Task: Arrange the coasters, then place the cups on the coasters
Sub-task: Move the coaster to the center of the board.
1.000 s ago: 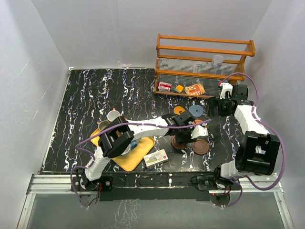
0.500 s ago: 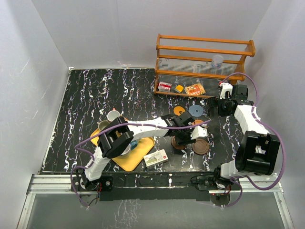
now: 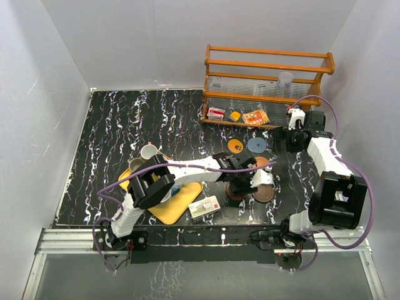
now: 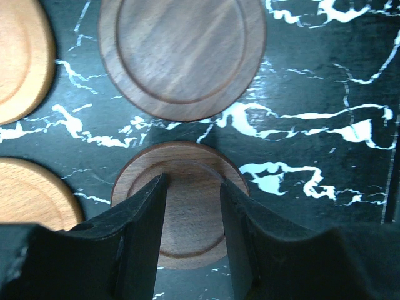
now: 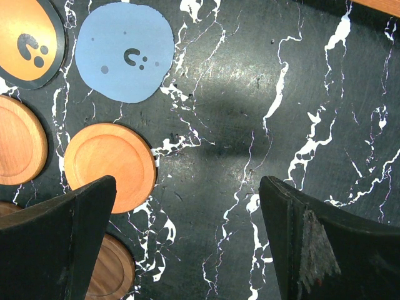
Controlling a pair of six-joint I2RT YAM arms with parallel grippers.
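Observation:
My left gripper hovers low over a brown coaster that lies flat on the table. Its jaws stand partly open and span only the coaster's middle, gripping nothing. A darker brown coaster lies just beyond it, and two orange-brown coasters lie to the left. In the top view that gripper is at the front right. My right gripper is wide open over bare table, beside a grey-blue coaster and an orange-brown coaster. The cups stand on the yellow tray at the left.
A wooden rack stands at the back right, with a clear plastic cup and small packets on it. A small box lies by the tray near the front edge. An orange printed coaster lies in front of the rack.
My left gripper has shifted slightly toward the near edge, and the brown coaster under it seems to have slid along with it. The right arm has not moved.

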